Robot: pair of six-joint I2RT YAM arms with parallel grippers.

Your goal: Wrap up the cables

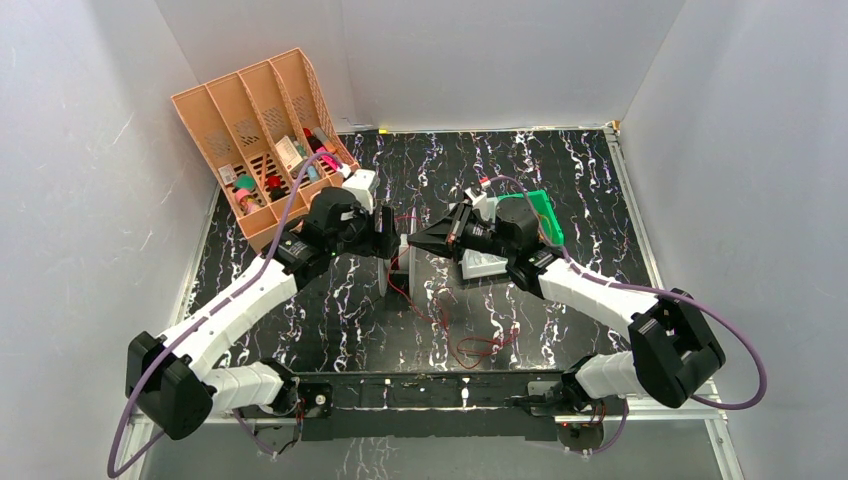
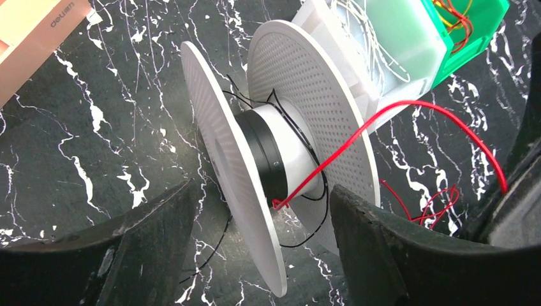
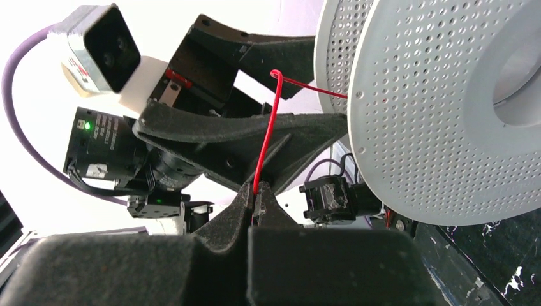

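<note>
A thin red wire [image 2: 389, 118] runs from the core of a white perforated plastic spool [image 2: 268, 159] standing on edge on the black marbled tabletop [image 1: 330, 310]. The left claw [image 2: 255, 242] is spread around the spool's near flange. The right claw [image 3: 256, 197] is pressed together, pinching the wire. Loose red loops trail on the tabletop near the arms' bases.

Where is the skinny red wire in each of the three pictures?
Top external: the red wire runs from the white spool at centre down to loose loops near the arm bases.
Left wrist: it arcs from the spool's core out to the right.
Right wrist: it rises from the right end effector, pinched there.
Shared landmark: the white spool, in all three views.
</note>
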